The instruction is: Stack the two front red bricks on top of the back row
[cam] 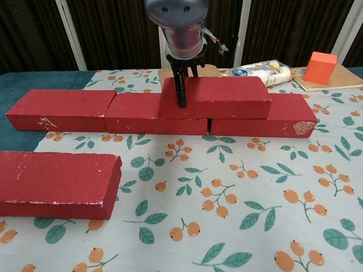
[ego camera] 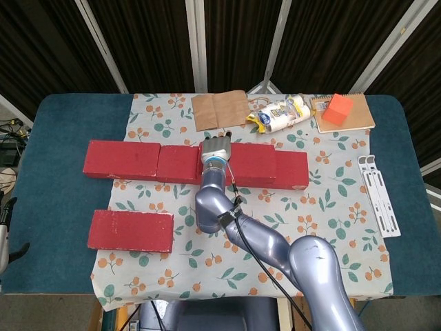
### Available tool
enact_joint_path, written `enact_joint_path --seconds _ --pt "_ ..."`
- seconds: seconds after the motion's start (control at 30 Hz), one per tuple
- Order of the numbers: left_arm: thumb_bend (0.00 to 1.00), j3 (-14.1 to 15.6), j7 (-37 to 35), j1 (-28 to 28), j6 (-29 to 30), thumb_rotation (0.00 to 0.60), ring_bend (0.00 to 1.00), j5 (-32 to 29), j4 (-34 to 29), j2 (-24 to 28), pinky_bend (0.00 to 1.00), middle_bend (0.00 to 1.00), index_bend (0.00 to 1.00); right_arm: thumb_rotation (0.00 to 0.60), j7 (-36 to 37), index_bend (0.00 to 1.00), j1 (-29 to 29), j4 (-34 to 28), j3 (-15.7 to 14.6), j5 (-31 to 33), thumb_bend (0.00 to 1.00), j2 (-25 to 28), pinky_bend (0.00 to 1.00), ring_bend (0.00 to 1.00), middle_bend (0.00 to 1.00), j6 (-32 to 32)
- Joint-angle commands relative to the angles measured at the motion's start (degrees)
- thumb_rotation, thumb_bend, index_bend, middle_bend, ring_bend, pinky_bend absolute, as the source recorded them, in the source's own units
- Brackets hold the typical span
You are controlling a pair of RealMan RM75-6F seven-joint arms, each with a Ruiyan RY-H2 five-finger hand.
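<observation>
Three red bricks form the back row: left (ego camera: pixel 120 158), middle (ego camera: pixel 178 164) and right (ego camera: pixel 295 170). A fourth red brick (ego camera: pixel 255 162) (cam: pixel 227 96) lies on top of the row, across the joint of the middle and right bricks. My right hand (ego camera: pixel 216 150) (cam: pixel 182 59) grips this top brick at its left end, one finger (cam: pixel 181 93) down its front face. Another red brick (ego camera: pixel 131 229) (cam: pixel 54 181) lies alone at the front left. A sliver of what may be my left hand (ego camera: pixel 5 234) shows at the left edge, off the table.
A floral cloth (ego camera: pixel 331 227) covers the blue table. Behind the row lie a brown paper bag (ego camera: pixel 219 109), wrapped snack packs (ego camera: pixel 279 114) and an orange cube (ego camera: pixel 337 108) on a notebook (ego camera: pixel 362 118). A white rack (ego camera: pixel 379 196) lies at the right.
</observation>
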Motion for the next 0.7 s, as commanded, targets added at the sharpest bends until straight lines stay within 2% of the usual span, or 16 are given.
enact_joint_path --seconds 0.03,0.43,0.7 --pt "0.04 0.0 0.1 0.0 -0.1 0.6 0.0 -0.1 0.0 0.0 0.06 0.02 0.15 0.6 -0.2 0.3 -0.1 0.3 0.3 0.0 0.21 -0.2 0.0 0.28 0.31 -0.3" --pt "0.04 0.2 0.7 -0.2 -0.2 0.6 0.0 -0.4 0.0 -0.1 0.06 0.02 0.15 0.6 0.2 0.3 -0.7 1.7 0.8 -1.3 0.21 -0.9 0.0 0.28 0.31 -1.0" --pt "0.04 0.3 0.9 -0.2 -0.1 0.6 0.0 -0.4 0.0 -0.2 0.06 0.02 0.15 0.6 1.1 0.2 -1.1 0.8 1.3 -2.3 0.21 -0.6 0.0 0.24 0.26 -0.2"
